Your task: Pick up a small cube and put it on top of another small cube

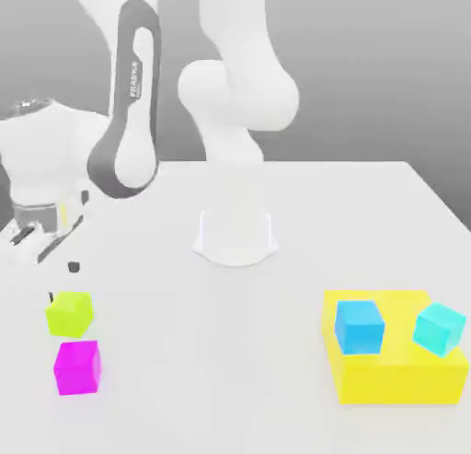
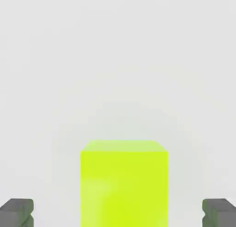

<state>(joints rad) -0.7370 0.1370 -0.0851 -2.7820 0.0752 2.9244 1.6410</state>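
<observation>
Gripper [image 1: 63, 282] spread wide, I hold nothing, and my fingertips are near the lime cube [image 1: 70, 314]. That cube rests on the pale surface [image 1: 221, 351], and in the hand view it sits between the lines of my two fingers, touching neither. Whether my tips already reach down past its top, I cannot tell. Just beside the lime cube, toward the exterior view's camera, is the magenta cube [image 1: 78, 368]. Well apart from the lime cube, toward the exterior view's right, lies the large flat yellow block [image 1: 400, 383]. It carries two cubes: the blue one [image 1: 359, 328] nearer the lime cube, and the cyan one [image 1: 439, 329] farther from it, turned at an angle to the block.
</observation>
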